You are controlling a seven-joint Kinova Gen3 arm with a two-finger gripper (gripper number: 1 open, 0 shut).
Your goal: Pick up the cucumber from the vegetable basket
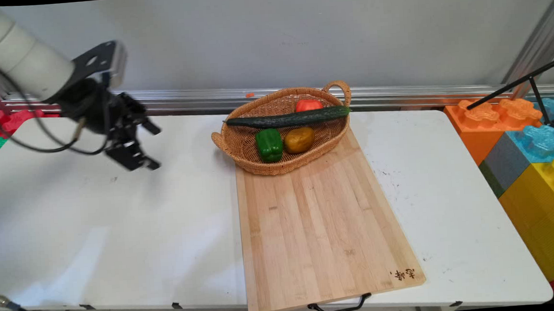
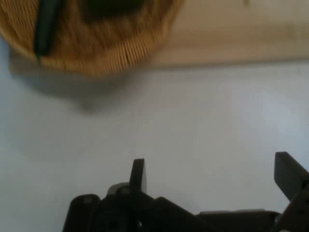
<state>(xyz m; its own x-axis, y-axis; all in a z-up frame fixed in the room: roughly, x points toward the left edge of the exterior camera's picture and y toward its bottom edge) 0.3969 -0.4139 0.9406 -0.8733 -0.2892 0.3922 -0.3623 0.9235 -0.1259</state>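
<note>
Gripper [image 1: 144,147] hung empty with fingers spread, above bare table [image 1: 93,224], basket [image 1: 242,145] off at its 3 o'clock. Risk, I'd guess: clipping that rim and shoving it along the board [image 1: 320,230].

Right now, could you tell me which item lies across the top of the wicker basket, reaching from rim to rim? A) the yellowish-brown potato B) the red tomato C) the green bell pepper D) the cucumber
D: the long dark green cucumber spans the wicker basket from its left rim to the right rim near the handle, while the other vegetables sit down inside.
</note>
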